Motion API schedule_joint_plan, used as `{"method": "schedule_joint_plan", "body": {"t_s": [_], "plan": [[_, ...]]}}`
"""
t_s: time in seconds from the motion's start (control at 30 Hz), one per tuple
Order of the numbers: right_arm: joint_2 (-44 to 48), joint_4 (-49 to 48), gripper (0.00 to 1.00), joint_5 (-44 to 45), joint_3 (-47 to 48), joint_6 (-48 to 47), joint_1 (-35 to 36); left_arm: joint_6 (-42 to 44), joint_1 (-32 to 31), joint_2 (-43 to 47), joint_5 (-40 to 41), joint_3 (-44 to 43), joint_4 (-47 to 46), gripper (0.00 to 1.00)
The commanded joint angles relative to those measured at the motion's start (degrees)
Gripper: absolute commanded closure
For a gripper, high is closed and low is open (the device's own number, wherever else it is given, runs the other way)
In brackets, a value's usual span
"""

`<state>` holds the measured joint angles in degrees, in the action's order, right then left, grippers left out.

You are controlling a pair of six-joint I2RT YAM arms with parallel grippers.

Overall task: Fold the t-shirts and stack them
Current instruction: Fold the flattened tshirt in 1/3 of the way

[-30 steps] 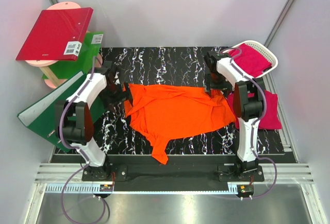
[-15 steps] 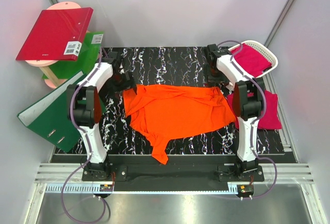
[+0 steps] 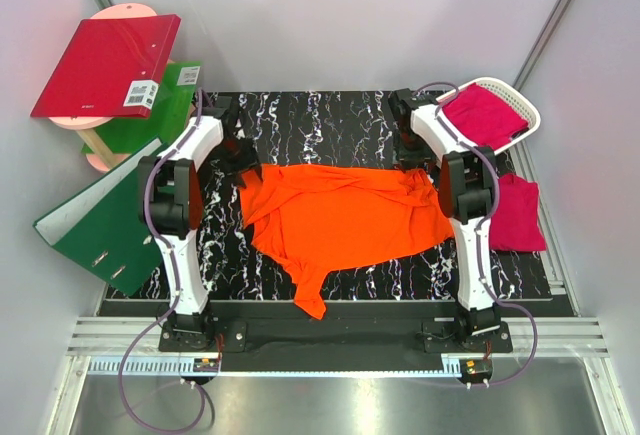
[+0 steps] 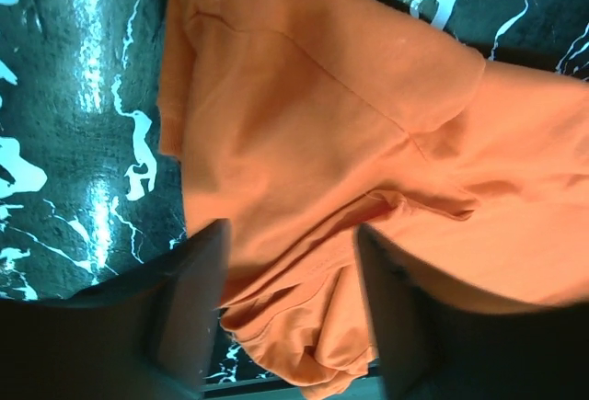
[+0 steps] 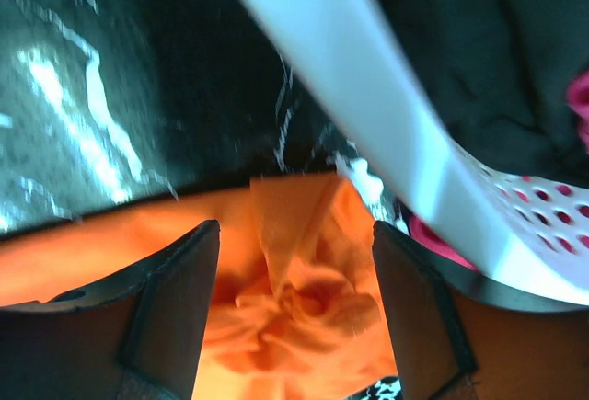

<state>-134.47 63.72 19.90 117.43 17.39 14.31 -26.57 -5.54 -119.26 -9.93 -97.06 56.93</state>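
Black marbled tabletop (image 3: 330, 120), viewed from above: an orange t-shirt (image 3: 345, 220) is spread crumpled and unfolded at centre frame. Its upper corners are straddled by the left gripper (image 4: 285, 234) and right gripper (image 5: 294, 234), both with jaws apart around bunched cloth, nothing clamped. One magenta t-shirt (image 3: 485, 115) is heaped in the white basket (image 3: 500, 85) at upper right; a second magenta t-shirt (image 3: 515, 215) lies below it. Most of the folding is judged undone.

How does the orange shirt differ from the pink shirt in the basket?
The orange shirt lies spread over the black marble table; the pink shirt sits bunched inside the white basket. The orange shirt shows far more cloth than the pink shirt. Both are plain, single-colour cloth.
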Motion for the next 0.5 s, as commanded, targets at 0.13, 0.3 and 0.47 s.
{"method": "schedule_joint_plan", "body": {"t_s": [0.13,0.3,0.47], "plan": [[-6.0,7.9,0.26,0.0,9.2,0.8,-0.8,1.7,0.2,-2.6,-2.4,-3.1,1.5,0.59],[-5.6,8.4,0.27,-0.2,6.0,1.3,-0.8,2.8,0.3,-4.7,-2.1,-5.2,2.4,0.94],[-6.8,8.1,0.37,1.5,4.4,-0.2,-1.0,4.6,0.3,-7.6,-1.4,-7.7,5.0,1.00]]}}
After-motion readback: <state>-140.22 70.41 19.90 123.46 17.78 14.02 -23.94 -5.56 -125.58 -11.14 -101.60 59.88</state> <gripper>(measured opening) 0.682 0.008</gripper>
